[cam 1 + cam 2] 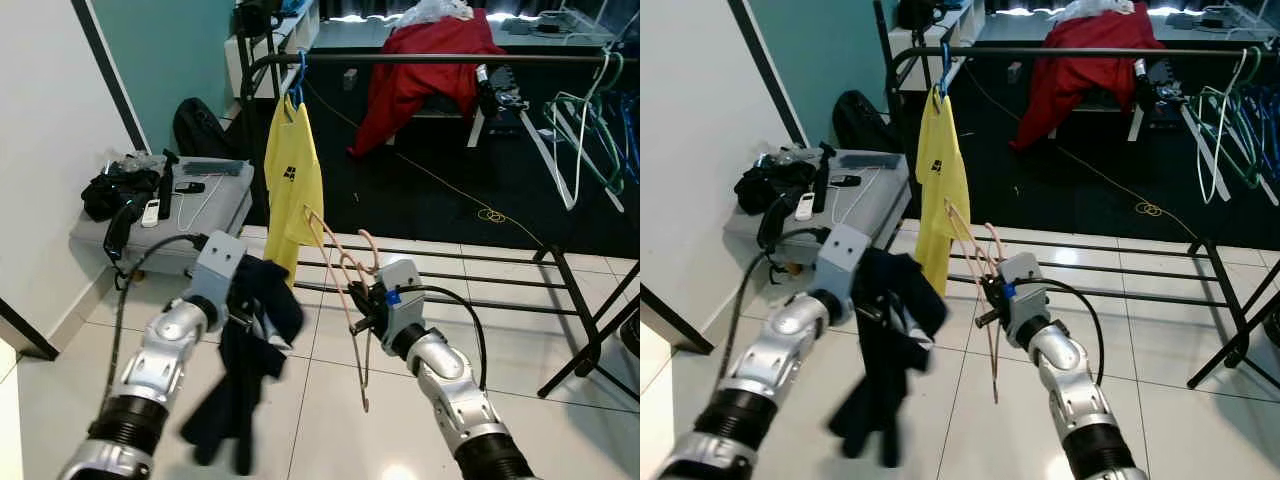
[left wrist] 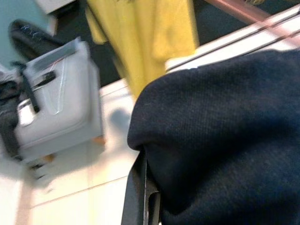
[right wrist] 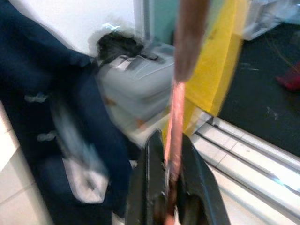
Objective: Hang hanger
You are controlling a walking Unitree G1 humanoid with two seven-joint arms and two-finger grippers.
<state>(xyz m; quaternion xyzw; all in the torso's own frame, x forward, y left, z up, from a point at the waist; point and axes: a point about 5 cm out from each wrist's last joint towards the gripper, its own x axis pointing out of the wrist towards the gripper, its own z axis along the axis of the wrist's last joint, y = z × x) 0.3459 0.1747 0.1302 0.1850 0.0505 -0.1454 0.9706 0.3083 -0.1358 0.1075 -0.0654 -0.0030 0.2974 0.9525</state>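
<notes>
My right gripper (image 1: 366,305) is shut on a pink wire hanger (image 1: 345,285), held low in front of the clothes rack; the hanger's lower end hangs down toward the floor. In the right wrist view the fingers (image 3: 152,187) clamp the pink hanger (image 3: 176,117). My left gripper (image 1: 240,300) is shut on a dark navy garment (image 1: 245,370) that hangs above the floor tiles. The navy garment (image 2: 225,136) fills the lower right of the left wrist view. The black rack rail (image 1: 450,60) runs across the top, with a yellow shirt (image 1: 290,175) hung on a blue hanger at its left end.
A grey padded bench with remotes and dark clothes lies at the left by the white wall. Green and white hangers (image 1: 585,130) hang at the rail's right end. A red cloth (image 1: 420,60) drapes a table behind. The rack's lower bars (image 1: 500,275) cross the floor.
</notes>
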